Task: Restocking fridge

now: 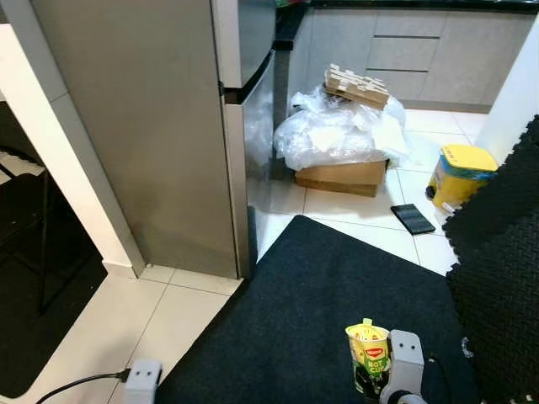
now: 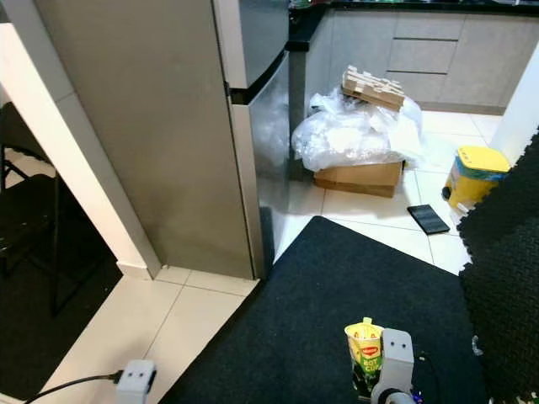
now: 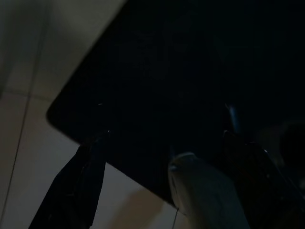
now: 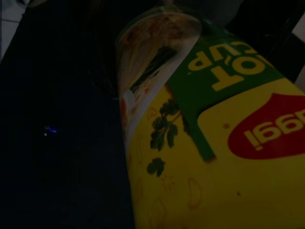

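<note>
Low in the frame, the right gripper (image 1: 370, 383) squeezes a noodle cup (image 1: 367, 353); light and easily crushed, so hold its middle gently.

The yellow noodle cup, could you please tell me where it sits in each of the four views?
Left eye view: noodle cup low, right of centre, held by the right gripper over the black mat.
Right eye view: same place.
Left wrist view: not in it.
Right wrist view: close up, its yellow and green side.
Shared landmark: the black mat.
</note>
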`<state>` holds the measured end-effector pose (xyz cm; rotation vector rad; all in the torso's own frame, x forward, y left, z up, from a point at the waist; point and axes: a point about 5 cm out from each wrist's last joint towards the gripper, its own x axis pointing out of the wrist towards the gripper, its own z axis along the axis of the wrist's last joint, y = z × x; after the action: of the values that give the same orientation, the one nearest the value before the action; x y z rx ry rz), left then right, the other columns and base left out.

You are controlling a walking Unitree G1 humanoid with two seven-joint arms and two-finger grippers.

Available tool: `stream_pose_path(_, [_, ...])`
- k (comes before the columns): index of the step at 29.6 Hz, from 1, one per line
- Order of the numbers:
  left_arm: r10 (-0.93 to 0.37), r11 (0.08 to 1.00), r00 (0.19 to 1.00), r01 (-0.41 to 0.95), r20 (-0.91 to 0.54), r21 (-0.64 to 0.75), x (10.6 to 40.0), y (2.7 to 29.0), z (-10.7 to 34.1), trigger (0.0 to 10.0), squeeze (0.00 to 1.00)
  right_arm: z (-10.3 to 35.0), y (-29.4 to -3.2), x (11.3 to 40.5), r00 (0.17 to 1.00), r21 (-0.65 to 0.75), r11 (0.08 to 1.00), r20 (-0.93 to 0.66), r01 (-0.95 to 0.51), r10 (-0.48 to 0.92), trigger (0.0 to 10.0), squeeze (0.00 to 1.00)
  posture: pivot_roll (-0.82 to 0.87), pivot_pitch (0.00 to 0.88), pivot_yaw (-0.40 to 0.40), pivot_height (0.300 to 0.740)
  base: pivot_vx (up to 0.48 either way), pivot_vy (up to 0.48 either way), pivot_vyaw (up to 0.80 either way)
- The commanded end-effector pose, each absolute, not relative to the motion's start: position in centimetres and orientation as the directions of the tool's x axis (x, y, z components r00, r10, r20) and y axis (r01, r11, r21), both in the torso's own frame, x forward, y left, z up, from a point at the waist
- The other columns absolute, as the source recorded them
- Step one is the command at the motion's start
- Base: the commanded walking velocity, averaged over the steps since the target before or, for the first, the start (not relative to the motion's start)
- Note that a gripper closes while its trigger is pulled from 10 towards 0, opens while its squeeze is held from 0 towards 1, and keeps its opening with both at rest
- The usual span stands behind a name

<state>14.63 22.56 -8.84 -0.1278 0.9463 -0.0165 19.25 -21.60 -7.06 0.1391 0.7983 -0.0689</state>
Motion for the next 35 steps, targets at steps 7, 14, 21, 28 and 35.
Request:
stream_pose_path(7, [0.026,0.985,0.508,-0.160,-0.861,-0.065,11.3,24.7,-9.5,10.0,0.00,-7.6,-22.2,18.1,0.665,0.067,0.992,-0.747,0.105,-0.020,10.0,0.00,-0.02,0.000,0.055,0.740,0.000,0.000,0.00])
stream_pose_path(14, [0.027,0.980,0.511,-0.182,-0.859,-0.078,11.3,24.2,-9.7,10.0,0.00,-7.9,-21.9,17.6,0.638,0.047,0.997,-0.770,0.067,-0.007,10.0,0.00,-0.02,0.000,0.030,0.740,0.000,0.000,0.00])
stream_pose_path(21, [-0.010,0.981,0.507,-0.162,-0.862,-0.106,11.4,22.7,-10.0,10.0,0.00,-7.9,-23.2,17.2,0.616,-0.009,0.995,-0.785,0.096,-0.067,10.0,0.00,-0.02,0.000,0.020,0.740,0.000,0.000,0.00])
stream_pose_path(28, [-0.027,0.984,0.507,-0.138,-0.861,-0.112,11.9,22.4,-10.0,10.0,0.00,-7.3,-22.6,18.7,0.633,-0.015,0.999,-0.773,0.049,-0.043,10.0,0.00,-0.03,0.000,0.014,0.740,0.000,0.000,0.00])
stream_pose_path(35, [0.014,0.985,0.494,-0.158,-0.869,-0.074,11.9,23.7,-9.7,10.0,0.00,-7.3,-21.4,19.4,0.627,-0.012,1.000,-0.778,0.012,-0.017,10.0,0.00,-0.04,0.000,0.028,0.740,0.000,0.000,0.00])
